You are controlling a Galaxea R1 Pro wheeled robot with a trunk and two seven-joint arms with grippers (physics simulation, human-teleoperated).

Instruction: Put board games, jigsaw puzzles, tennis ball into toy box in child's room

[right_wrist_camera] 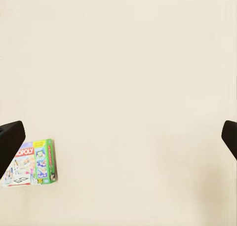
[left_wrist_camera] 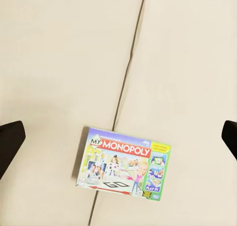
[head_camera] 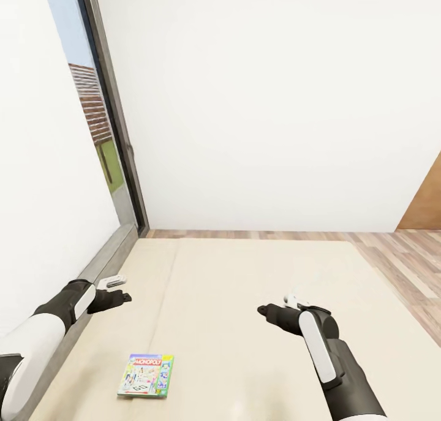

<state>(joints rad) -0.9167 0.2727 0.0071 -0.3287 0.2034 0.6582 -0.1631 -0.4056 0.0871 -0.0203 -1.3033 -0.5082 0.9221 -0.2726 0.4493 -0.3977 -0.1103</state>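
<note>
Lying flat on the beige bed (head_camera: 257,323), one board game (head_camera: 146,375) with a pale multicoloured "My Monopoly" cover sat near the mattress's near edge, straddling or just beside the seam (left_wrist_camera: 127,73) that ran along the mattress. It lay below and slightly to the right of the left hand (head_camera: 116,289), nearer the robot than that hand, and well to the left of the right hand (head_camera: 283,307), also nearer the robot. Both hands hovered above the mattress, apart from it and from the game. In the left wrist view the left hand's dark fingertips (left_wrist_camera: 10,139) stood at opposite edges of the picture with the game (left_wrist_camera: 124,164) between and beyond them, so that hand was spread wide and held nothing. In the right wrist view the right hand's fingertips (right_wrist_camera: 11,137) were likewise far apart and empty, with the game (right_wrist_camera: 30,163) showing just beside one fingertip. Beyond the bed ran a strip of wood floor (head_camera: 392,249) and a white wall (head_camera: 269,102); a tall dark-framed window (head_camera: 107,133) stood on the left hand's side.
</note>
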